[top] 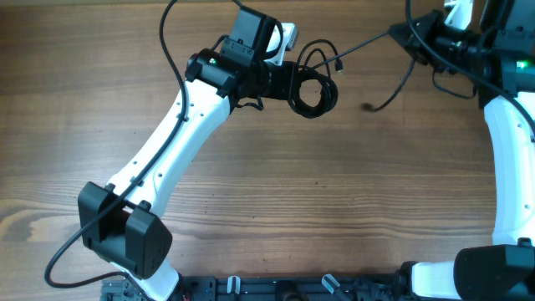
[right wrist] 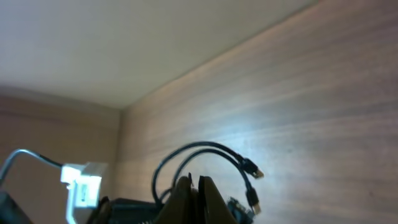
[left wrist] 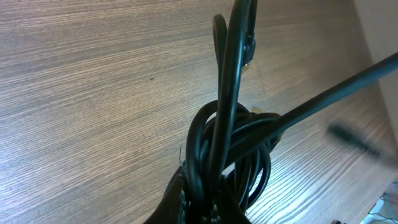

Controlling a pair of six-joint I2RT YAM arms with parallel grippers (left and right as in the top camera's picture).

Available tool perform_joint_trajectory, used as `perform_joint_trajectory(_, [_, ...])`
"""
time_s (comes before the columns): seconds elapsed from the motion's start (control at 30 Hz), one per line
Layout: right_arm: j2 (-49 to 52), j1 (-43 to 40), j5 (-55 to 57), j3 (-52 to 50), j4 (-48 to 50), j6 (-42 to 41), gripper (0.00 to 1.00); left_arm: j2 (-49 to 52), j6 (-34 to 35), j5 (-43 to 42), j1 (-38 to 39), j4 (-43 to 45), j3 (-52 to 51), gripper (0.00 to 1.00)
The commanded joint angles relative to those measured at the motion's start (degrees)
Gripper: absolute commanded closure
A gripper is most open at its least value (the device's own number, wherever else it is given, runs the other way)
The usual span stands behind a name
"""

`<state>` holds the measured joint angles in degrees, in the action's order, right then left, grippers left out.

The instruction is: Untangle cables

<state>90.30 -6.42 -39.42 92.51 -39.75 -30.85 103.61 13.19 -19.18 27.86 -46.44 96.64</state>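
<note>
Right, starting at the left gripper (top: 298, 86): its jaws are clenched on the cables (top: 316, 96), a tight black coil held just off its tip, over the far middle of the wooden table (top: 334, 192). From the left wrist camera the coil fills the bottom centre, strands stacked over one another, with two loops rising straight up out of it.

One taut cord (top: 368, 42) runs out of that bundle, up and to the right, straight to the right gripper (top: 415, 35). Over there the fingers (right wrist: 208, 196) are pressed together with only a sliver between them, grasping that cord. Beyond them, the right wrist camera shows two thin loops arching across, each ending in a small plug (right wrist: 252, 168).

Further out, a loose cord end (top: 369, 106) hangs in the air between the two grippers, curving up toward the right arm.
</note>
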Motion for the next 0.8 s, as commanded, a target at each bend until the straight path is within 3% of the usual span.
perform_joint_trajectory(0.0, [-2.56,-3.41,2.67,1.99,4.2,-1.27,0.96,1.18,0.5,12.28,-2.58,-3.48,-1.95,0.96])
perform_joint_trajectory(0.13, [-1.99,-3.21,16.11,1.92,2.93,-1.29,0.96,1.18,0.52,12.04,-2.56,-4.2,-1.95,0.96])
perform_joint_trajectory(0.23, [-0.26,-2.29,24.15,1.49,2.34,-1.25,0.96,1.18,-0.7,7.23,-2.56,-4.76,-1.95,0.96])
perform_joint_trajectory(0.43, [5.95,-1.09,26.38,1.46,1.6,-0.61,0.96,1.18,-7.04,-9.75,-2.56,-4.37,-1.95,0.96])
perform_joint_trajectory(0.57, [9.9,-1.09,27.15,1.46,1.42,-0.39,0.96,1.18,-7.02,-13.92,-2.58,-4.76,-1.92,0.96])
perform_joint_trajectory(0.6, [10.45,-1.09,27.08,1.46,1.27,-0.31,0.89,1.18,-6.99,-14.53,-2.58,-4.81,-1.92,0.96])
perform_joint_trajectory(0.63, [10.84,-1.09,26.21,1.46,0.85,0.74,0.66,1.18,-6.95,-15.23,-2.6,-4.76,-1.92,0.96])
perform_joint_trajectory(0.7, [11.1,-1.09,24.96,1.46,-0.33,2.62,0.08,1.16,-6.69,-16.68,-2.62,-4.37,-1.92,0.96])
perform_joint_trajectory(0.73, [11.06,-1.09,24.35,1.51,-1.22,3.54,0.0,1.16,-6.36,-17.14,-2.62,-4.0,-1.9,0.96])
perform_joint_trajectory(0.77, [11.04,-1.09,23.28,1.57,-2.19,4.72,0.0,1.16,-5.77,-17.33,-2.62,-3.48,-1.9,0.96])
